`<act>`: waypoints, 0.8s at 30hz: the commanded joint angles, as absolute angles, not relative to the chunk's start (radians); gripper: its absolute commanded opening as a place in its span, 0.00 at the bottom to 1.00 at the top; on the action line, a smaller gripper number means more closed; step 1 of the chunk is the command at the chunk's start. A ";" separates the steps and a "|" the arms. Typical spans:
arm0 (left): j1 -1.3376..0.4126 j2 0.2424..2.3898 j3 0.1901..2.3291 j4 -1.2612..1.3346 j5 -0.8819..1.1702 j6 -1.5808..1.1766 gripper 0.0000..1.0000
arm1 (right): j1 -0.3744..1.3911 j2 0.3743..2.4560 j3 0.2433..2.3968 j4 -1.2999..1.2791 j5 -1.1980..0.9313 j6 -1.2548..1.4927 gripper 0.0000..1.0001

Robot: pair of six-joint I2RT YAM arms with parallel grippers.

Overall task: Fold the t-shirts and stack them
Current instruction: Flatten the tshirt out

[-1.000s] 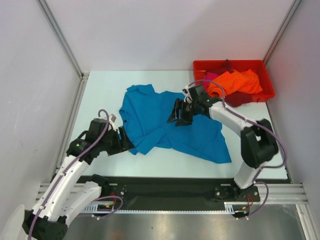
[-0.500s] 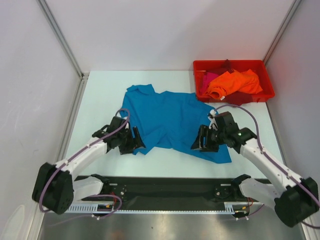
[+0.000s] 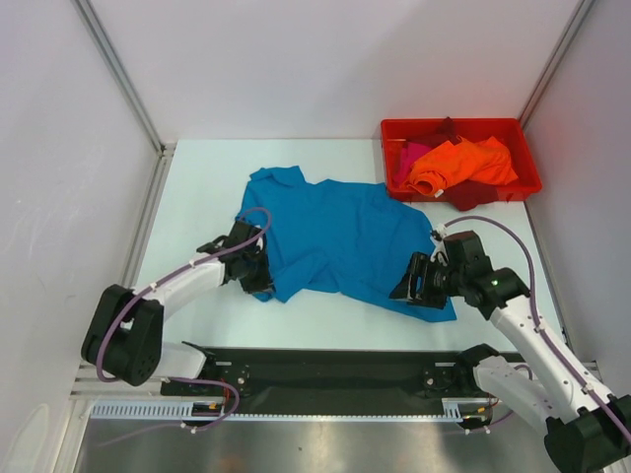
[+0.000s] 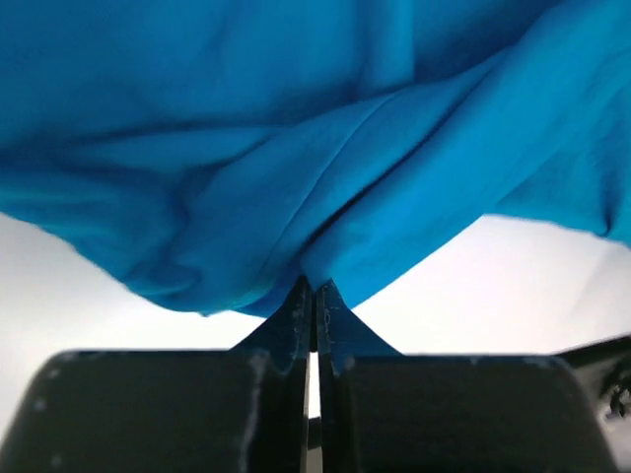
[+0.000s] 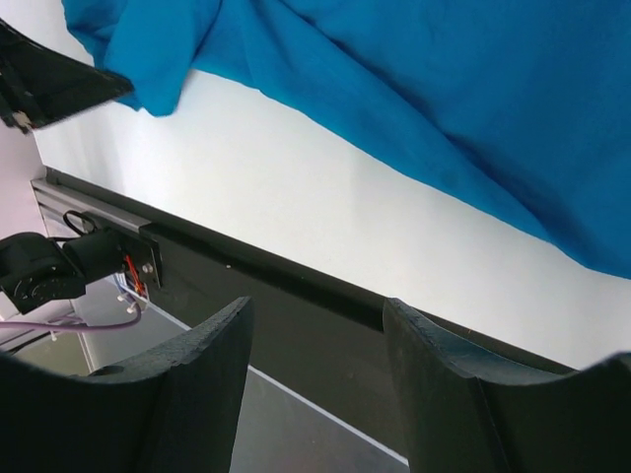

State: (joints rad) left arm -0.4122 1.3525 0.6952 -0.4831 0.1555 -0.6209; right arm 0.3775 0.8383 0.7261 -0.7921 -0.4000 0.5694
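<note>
Both arms have closed in on the near hem. Now the left gripper [image 4: 314,294] is pressed together, pinching a fold of the teal-blue t-shirt [image 3: 335,232], which lies spread on the surface [image 3: 197,187] ahead of it. Beside the near-right hem, the right gripper [image 3: 414,286] hovers spread, probably to take the matching corner so both can lift together.

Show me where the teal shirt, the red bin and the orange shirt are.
teal t-shirt [image 3: 340,236], top external view, middle of the spread cloth.
red bin [image 3: 530,163], top external view, its right wall.
orange t-shirt [image 3: 463,163], top external view, centre of the bunched cloth.
</note>
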 commanded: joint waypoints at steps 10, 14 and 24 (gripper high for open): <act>-0.267 1.537 1.158 -0.621 -0.032 -0.316 0.16 | 0.371 0.922 0.776 -0.778 -0.410 0.566 0.61; -0.265 1.660 1.270 -0.644 -0.099 -0.307 0.46 | 0.370 0.930 0.802 -0.796 -0.410 0.569 0.62; -0.275 1.301 1.053 -0.663 -0.088 -0.360 0.53 | 0.371 0.884 0.741 -0.798 -0.411 0.572 0.62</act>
